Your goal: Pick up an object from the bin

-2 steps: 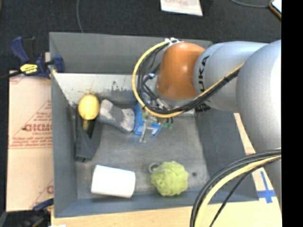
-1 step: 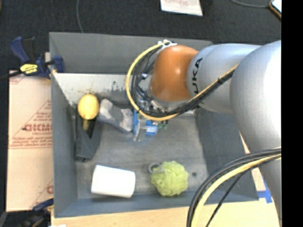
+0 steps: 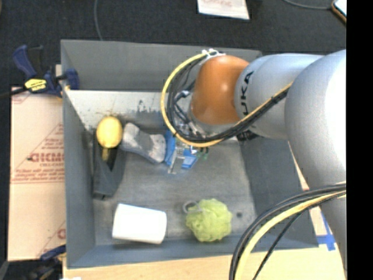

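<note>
My gripper (image 3: 188,146) comes down under the arm's wrist in the middle of the bin, near the back wall. A small blue piece (image 3: 172,150) sits at its tip, touching it. Whether that piece is between the fingers is hidden. Just left of it lies a grey and white crumpled thing (image 3: 141,141). Further left a yellow, lemon-shaped thing (image 3: 109,132) rests on top of a dark grey flat thing (image 3: 105,172) along the left wall.
A white cylinder (image 3: 139,223) lies on its side at the front left. A yellow-green mesh puff (image 3: 209,219) sits at the front middle. The arm covers the bin's right back part.
</note>
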